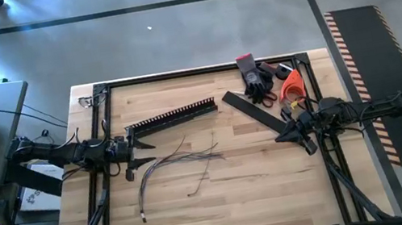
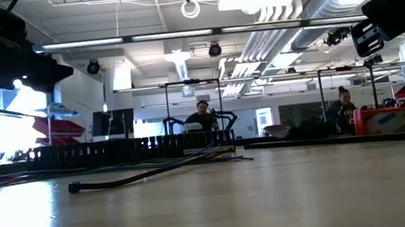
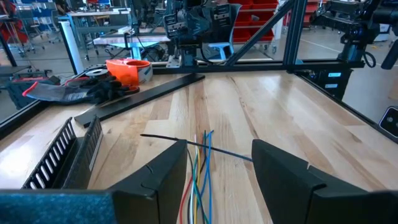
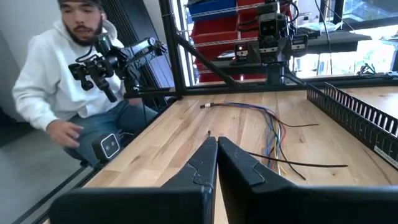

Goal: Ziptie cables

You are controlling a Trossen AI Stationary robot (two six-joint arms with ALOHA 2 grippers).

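The cables (image 1: 181, 163) lie on the wooden table, a dark cord curving from a plug end (image 2: 73, 188) and splaying into thin grey and coloured strands. My left gripper (image 1: 140, 151) is part open, well above the table. In the left wrist view its fingers (image 3: 221, 168) stand on either side of the coloured strands (image 3: 202, 155). My right gripper (image 1: 280, 137) is shut near the table's right side, pointing toward the cables (image 4: 270, 124). A tiny dark tip shows at its fingertips (image 4: 216, 146); I cannot tell what it is.
A black comb-toothed rail (image 1: 173, 117) lies just beyond the cables. A flat black strip (image 1: 254, 110) slants next to my right gripper. Gloves (image 1: 254, 79) and an orange tape roll (image 1: 291, 85) sit at the far right corner. A person (image 4: 56, 74) crouches beside the table.
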